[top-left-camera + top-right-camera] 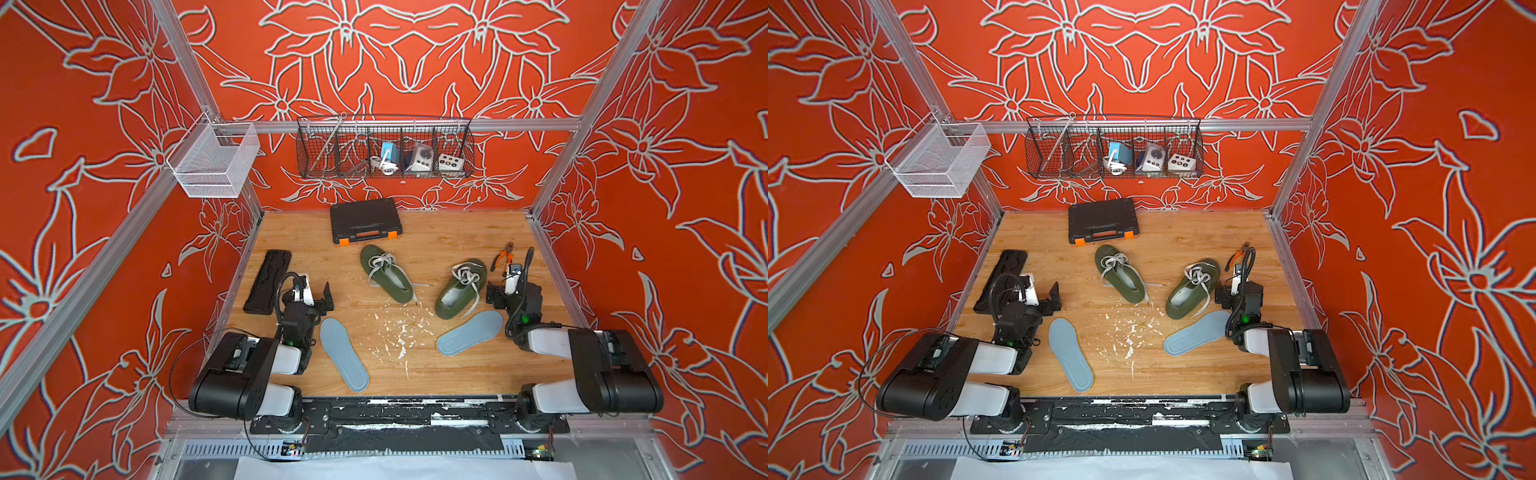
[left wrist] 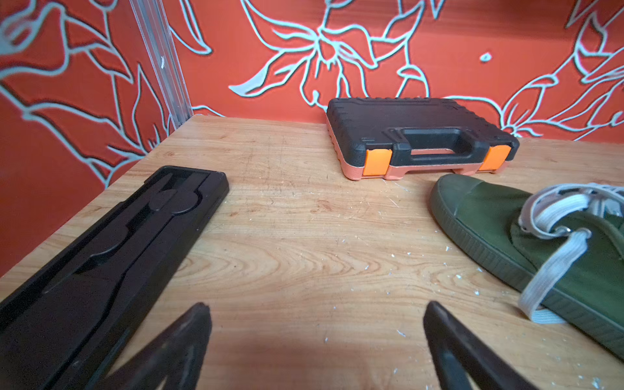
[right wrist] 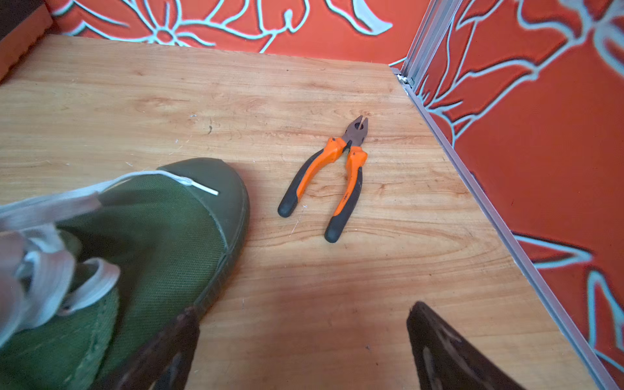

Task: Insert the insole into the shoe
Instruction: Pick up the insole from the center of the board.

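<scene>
Two green canvas shoes with white laces lie mid-table, one [image 1: 386,274] toward the middle and one [image 1: 459,291] further right. Two grey-blue insoles lie flat nearer the front, one [image 1: 344,355] beside the left arm and one [image 1: 469,332] by the right shoe's heel. My left gripper [image 1: 309,296] is open and empty over bare wood, left of the middle shoe [image 2: 540,250]. My right gripper [image 1: 513,286] is open and empty too, just right of the right shoe [image 3: 152,236], one fingertip [image 3: 189,324] close to its sole.
A black tool case [image 1: 365,220] with orange latches sits at the back. A long black tray [image 1: 268,286] lies along the left wall. Orange-handled pliers [image 3: 331,175] lie near the right wall. A wire basket [image 1: 384,149] and a white mesh basket [image 1: 212,160] hang above.
</scene>
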Controlling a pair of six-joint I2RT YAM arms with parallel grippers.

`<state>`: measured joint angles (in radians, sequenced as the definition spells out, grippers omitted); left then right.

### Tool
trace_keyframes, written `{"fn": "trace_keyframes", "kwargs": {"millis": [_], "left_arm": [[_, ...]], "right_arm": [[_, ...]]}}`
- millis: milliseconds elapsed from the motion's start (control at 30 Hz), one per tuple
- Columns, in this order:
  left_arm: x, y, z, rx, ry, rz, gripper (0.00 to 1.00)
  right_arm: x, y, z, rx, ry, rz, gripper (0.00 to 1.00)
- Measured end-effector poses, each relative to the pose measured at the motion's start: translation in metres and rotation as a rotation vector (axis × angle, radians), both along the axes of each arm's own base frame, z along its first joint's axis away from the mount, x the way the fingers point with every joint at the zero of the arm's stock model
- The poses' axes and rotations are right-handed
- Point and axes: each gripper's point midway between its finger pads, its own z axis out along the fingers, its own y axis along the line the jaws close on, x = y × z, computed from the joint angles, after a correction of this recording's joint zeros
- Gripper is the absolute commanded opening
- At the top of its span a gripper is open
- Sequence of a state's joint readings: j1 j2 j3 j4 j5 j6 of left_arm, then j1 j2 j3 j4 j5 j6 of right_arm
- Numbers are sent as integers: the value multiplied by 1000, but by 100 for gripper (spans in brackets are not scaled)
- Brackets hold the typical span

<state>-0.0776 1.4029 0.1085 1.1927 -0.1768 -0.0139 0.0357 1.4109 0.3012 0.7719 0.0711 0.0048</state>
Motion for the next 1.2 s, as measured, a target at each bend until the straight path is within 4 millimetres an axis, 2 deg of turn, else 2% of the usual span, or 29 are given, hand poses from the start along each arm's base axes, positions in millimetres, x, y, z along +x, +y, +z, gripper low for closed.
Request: {"fn": "trace_keyframes", "kwargs": {"millis": [833, 933, 1000, 1100, 1200], "left_arm": [[0, 0, 0, 1, 5, 3, 98], [9, 4, 10, 3, 23, 37, 98], [20, 7, 32, -17, -1, 75, 98], [25, 13, 57, -74, -27, 124, 98], [22, 14, 64, -134, 18, 151, 97]], "right_arm": [[0, 1, 3, -5, 11, 6, 98], [3, -4, 30, -10, -15, -21, 98], [5, -10, 63, -2, -74, -65, 98], [8, -19, 102, 20, -119, -127, 98], [10, -20, 119, 57, -82, -155, 98]]}}
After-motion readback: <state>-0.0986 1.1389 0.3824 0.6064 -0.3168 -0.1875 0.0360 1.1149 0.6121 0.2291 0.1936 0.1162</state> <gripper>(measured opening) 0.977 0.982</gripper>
